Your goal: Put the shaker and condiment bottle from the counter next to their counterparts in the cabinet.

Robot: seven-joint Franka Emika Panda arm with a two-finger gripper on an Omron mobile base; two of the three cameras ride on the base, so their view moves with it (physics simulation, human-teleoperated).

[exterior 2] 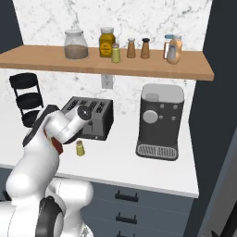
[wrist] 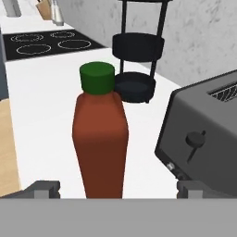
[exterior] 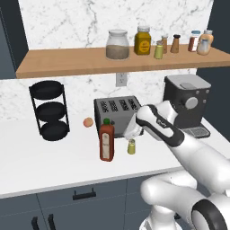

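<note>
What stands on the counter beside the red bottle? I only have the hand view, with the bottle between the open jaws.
Observer: A small yellow-green shaker stands just right of the condiment bottle, in front of the toaster.
Operator: Where do they go?
Observer: On the wooden shelf above, where a matching yellow-green shaker stands among two brown shakers and pale-capped bottles.
Operator: What else is up there?
Observer: A glass jar and an amber jar to their left.
</note>
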